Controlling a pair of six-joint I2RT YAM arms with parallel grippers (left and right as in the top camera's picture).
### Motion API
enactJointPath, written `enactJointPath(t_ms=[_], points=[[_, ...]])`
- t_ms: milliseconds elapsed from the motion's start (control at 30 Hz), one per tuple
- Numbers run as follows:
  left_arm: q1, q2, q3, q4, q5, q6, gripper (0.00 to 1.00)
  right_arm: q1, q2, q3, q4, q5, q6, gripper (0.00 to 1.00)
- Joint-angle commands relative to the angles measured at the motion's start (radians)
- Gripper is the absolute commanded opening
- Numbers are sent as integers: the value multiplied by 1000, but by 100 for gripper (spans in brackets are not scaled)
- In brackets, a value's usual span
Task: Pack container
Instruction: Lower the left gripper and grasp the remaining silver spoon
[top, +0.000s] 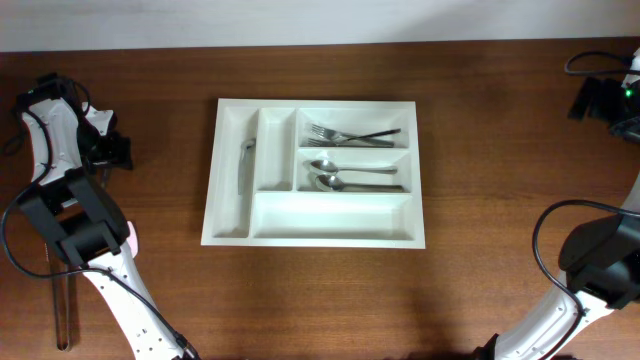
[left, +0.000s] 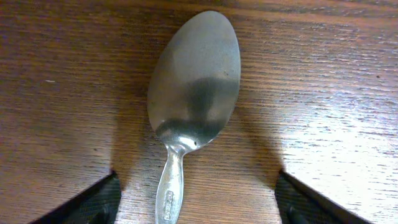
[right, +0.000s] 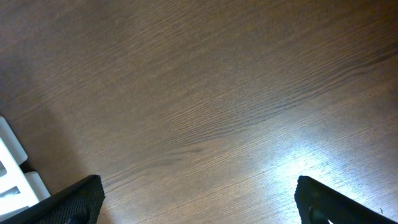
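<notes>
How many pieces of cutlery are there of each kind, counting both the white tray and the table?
Spoons: 3 (two in the tray, one on the table)
Forks: 2, it seems, lying overlapped in the tray
Knives: 1, in the tray
Total: 6

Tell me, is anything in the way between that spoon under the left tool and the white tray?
Nothing visible does. The spoon lies on the table inside the open left tool, untouched. The overhead view shows only bare wood between that arm and the container, whose compartments are open on top.
</notes>
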Motion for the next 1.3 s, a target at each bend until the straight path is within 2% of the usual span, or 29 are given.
enactJointPath(t_ms=[0, 100, 233, 333, 500, 567, 700, 800, 900, 1167, 1267], points=[[2, 43, -3, 10, 23, -1, 66, -4, -3, -1, 0, -2, 9, 99], [2, 44, -3, 10, 23, -1, 50, -3, -3, -1, 0, -2, 9, 99], [2, 43, -2, 14, 23, -1, 43, -4, -3, -1, 0, -2, 9, 99], [2, 43, -2, 14, 23, -1, 34, -4, -3, -1, 0, -2, 9, 99], [2, 43, -2, 14, 23, -1, 27, -3, -3, -1, 0, -2, 9, 99], [2, 43, -2, 14, 23, -1, 20, -4, -3, -1, 0, -2, 9, 99], [2, 43, -2, 14, 23, -1, 19, -4, -3, -1, 0, -2, 9, 99], [2, 43, -2, 13, 23, -2, 9, -4, -3, -1, 0, -2, 9, 99], [2, 43, -2, 13, 23, -2, 3, -4, -3, -1, 0, -2, 9, 99], [2, 43, -2, 13, 23, -2, 2, -4, -3, -1, 0, -2, 9, 99], [2, 43, -2, 13, 23, -1, 11, -3, -3, -1, 0, -2, 9, 99]])
